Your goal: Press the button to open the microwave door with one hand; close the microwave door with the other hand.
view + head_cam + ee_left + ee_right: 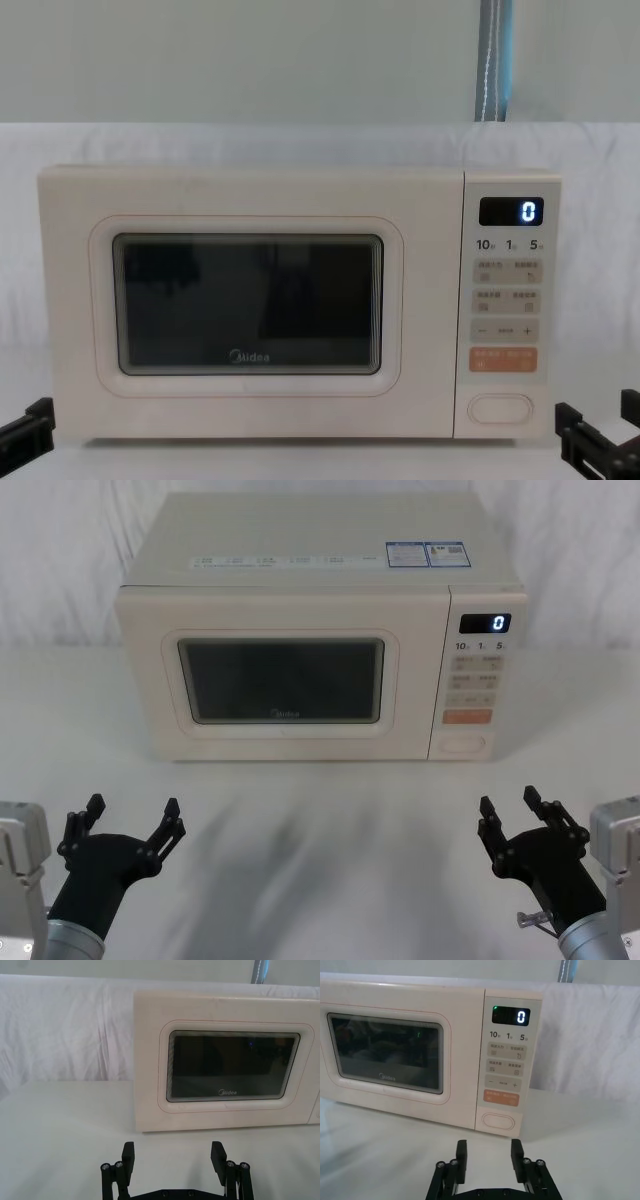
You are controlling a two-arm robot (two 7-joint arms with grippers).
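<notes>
- A cream microwave (300, 630) sits square at the centre of the head view on a white tabletop (320, 820), its front turned to the robot so both arms can reach it.
- The microwave door (280, 675) is shut flush, dark window and grey logo facing forward; the display (485, 623) at upper right reads zero.
- The button (464, 744), a plain cream oval, lies at the foot of the control strip, lower right of the microwave's face, just under the orange key (467, 717).
- The right claw (516, 816) hovers at lower right, fingers spread, near the panel but well apart from it; in its wrist view the button (498, 1120) sits just above its fingertips, likely lined up for the press.
- The left claw (132, 817) waits at lower left, fingers spread wide and holding nothing, facing the door's hinge side, probably held back for closing.
- Neither step appears begun.
</notes>
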